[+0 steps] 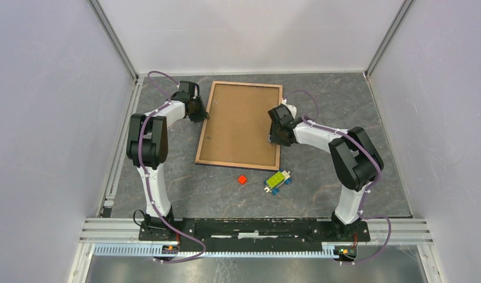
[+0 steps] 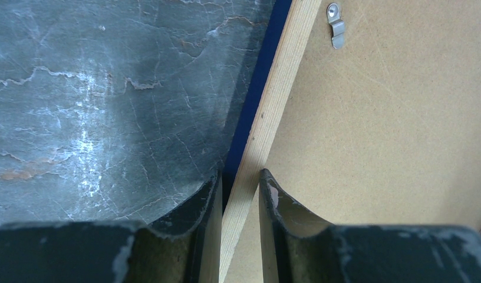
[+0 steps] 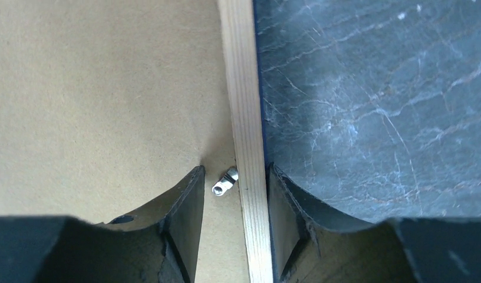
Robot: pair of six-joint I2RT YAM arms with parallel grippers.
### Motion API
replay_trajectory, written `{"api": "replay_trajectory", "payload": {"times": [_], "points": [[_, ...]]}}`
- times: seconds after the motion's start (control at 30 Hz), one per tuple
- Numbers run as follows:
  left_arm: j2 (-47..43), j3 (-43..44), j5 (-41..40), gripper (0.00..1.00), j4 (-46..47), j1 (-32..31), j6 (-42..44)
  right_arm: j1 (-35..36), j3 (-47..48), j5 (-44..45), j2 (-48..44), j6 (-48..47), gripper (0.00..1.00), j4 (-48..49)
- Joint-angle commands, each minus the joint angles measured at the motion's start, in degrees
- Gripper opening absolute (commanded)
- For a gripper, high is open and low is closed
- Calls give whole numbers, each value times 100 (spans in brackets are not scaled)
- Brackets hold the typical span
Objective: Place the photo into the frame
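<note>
A dark, marble-patterned table (image 1: 344,106) seen from above, with two white and black robot arms bolted at its near edge; the frame (image 1: 235,164) lies flat toward the far middle of the table, its light wood side up, turned slightly so that its near end sits further left than its far end; a plain brown backing board (image 1: 241,124) fills the frame.

The left gripper (image 1: 201,116) sits at the frame's left rail, toward the far end; in the left wrist view its two black fingers (image 2: 206,224) are pressed together on the wooden rail, one on the outer side and one over the backing board, pinching the rail between them; a strip of dark blue shows along the rail's outer edge, and a small metal tab (image 2: 336,26) lies on the board further along.

The right gripper (image 1: 273,140) sits at the frame's right rail, toward the near end; in the right wrist view its fingers (image 3: 188,224) are spread, straddling the rail; the outer finger is right against the rail, while the inner finger stands apart from it over the board, with a small silver clip (image 3: 224,181) in the gap.

Near the frame's near right corner, on the table, lie a small red block (image 1: 242,179) and, just to its right, a small green, yellow and blue toy (image 1: 277,180).
</note>
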Motion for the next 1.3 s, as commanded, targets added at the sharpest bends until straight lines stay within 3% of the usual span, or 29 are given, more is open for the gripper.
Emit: {"api": "replay_trajectory", "payload": {"times": [0.0, 0.3, 0.87, 1.03, 1.27], "points": [[255, 59, 192, 2, 264, 12, -376, 90, -173, -30, 207, 1206, 46, -1120], [331, 135, 532, 2, 373, 69, -520, 139, -96, 36, 196, 1728, 44, -1327], [297, 67, 677, 2, 451, 126, -578, 146, -327, -33, 34, 2014, 17, -1100], [310, 76, 676, 2, 450, 122, -575, 145, -374, -87, -1, 2087, 0, -1032], [293, 69, 673, 2, 438, 130, -565, 138, -435, -144, -59, 2134, 0, -889]]}}
